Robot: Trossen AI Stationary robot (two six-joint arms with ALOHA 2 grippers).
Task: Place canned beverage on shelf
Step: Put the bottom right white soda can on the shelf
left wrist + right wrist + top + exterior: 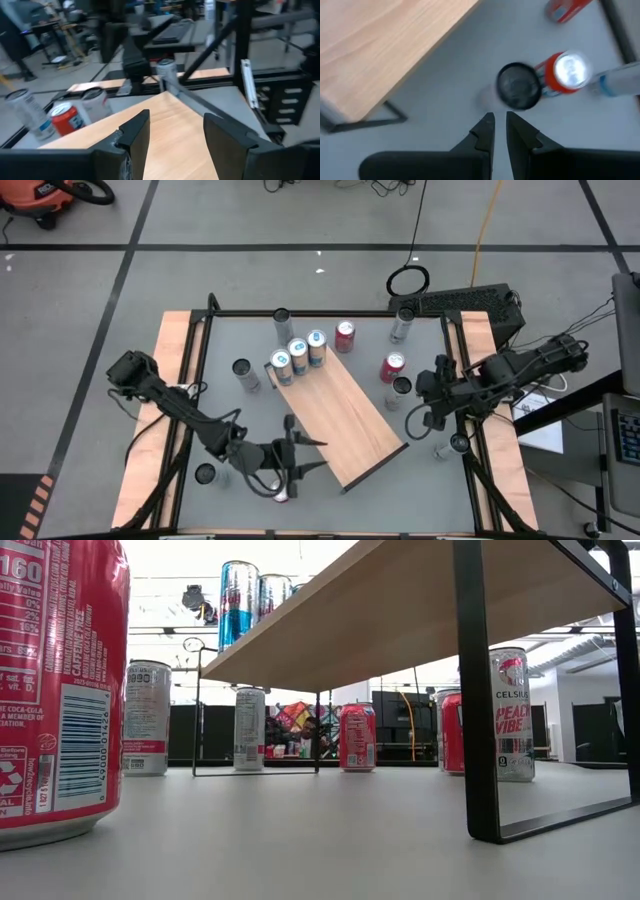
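The shelf [340,420] is a light-brown board with a black rim, lying slantwise mid-table and standing on black legs [478,740]. Three blue-and-white cans [298,356] stand on its far left end. My left gripper [306,455] is open and empty at the board's near left edge, its fingers [135,140] spread over the wood. My right gripper [415,420] hangs at the board's right side, pointing down at the bare table, its fingers almost together and empty [500,122]. A dark-topped can [520,86] and a red can [567,70] stand just beyond it.
Loose cans stand on the table: red ones [345,335] [392,367], silver ones [403,326] [282,320] [243,374], one near each front corner [205,473] [458,444]. A red cola can [55,690] stands by my left gripper. Pale wood strips [170,380] line the sides.
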